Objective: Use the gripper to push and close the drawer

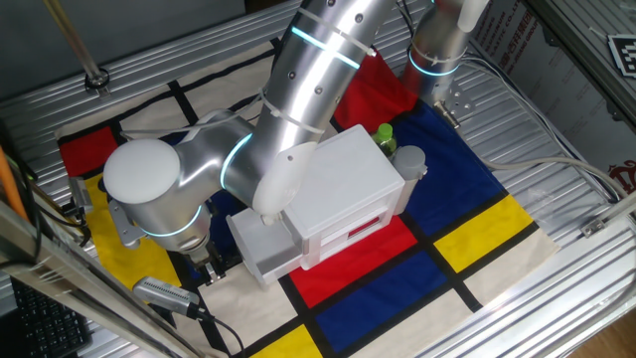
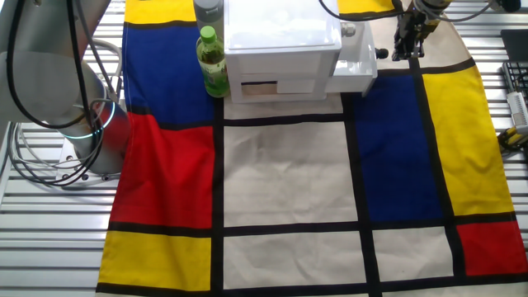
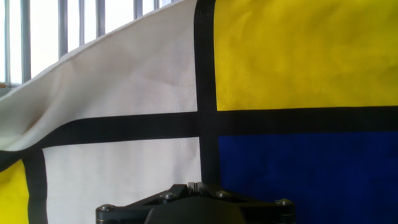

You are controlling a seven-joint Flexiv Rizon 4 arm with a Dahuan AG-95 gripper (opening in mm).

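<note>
In the other fixed view, a green bottle (image 2: 213,61) stands left of the cabinet (image 2: 280,41). The drawer (image 2: 355,68) juts out right, pulled open. The gripper (image 2: 407,43) hangs just beyond its knob; its jaws are closed.

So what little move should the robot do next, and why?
Probably slide the end effector sideways toward the drawer. The drawer sticks out of the white cabinet, and the end effector hangs just beside its knobbed front, apparently not touching.
</note>
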